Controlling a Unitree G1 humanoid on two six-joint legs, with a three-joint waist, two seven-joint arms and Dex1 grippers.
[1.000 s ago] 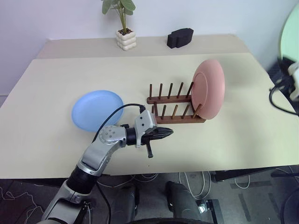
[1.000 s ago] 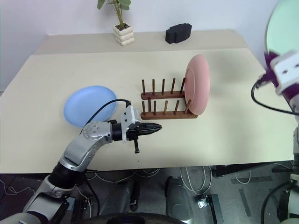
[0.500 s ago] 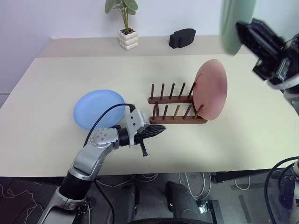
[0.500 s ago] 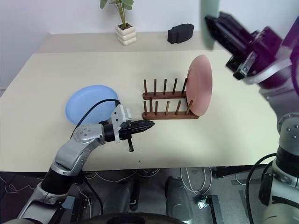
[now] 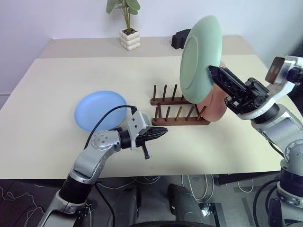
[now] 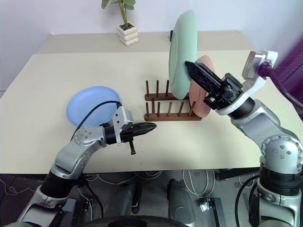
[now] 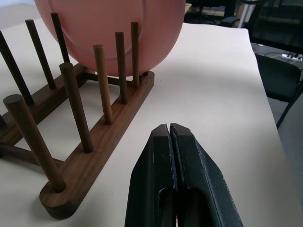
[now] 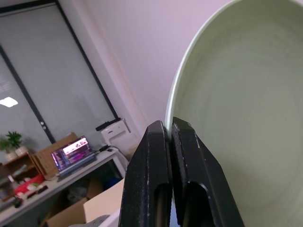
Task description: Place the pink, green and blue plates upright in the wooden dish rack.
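Right gripper point(image 6: 189, 66), two black fingers pressed tight together on the rim of the round pale green plate point(image 5: 200, 59); plate pinched at its edge, held on edge and clear of the table, above the right half of the small dark brown wooden dish rack point(image 5: 176, 111) with its two rails of thin upright pegs; in the right wrist view the rim of the green plate point(image 8: 236, 118) ran between the two fingers point(image 8: 149, 170), with no gap visible beside it.

Round pink plate point(image 6: 202, 94) stood upright in the slot at the rack's right end, leaning slightly; the green plate and right gripper partly hid it from the head camera; in the left wrist view its lower edge sat between the last pegs point(image 7: 113, 42).

Left gripper point(image 5: 160, 133) was fully closed, fingertips meeting, nothing between them; it pointed level toward the near left end of the rack, just beside the near rail but apart from it; the left wrist view showed the closed fingers point(image 7: 165, 161) over bare table, rack end point(image 7: 61, 198) close alongside.

Round light blue plate point(image 5: 100, 110) lay flat on the cream tabletop point(image 5: 57, 80), to the left of the rack and apart from it, partly behind the left forearm; not yet racked.
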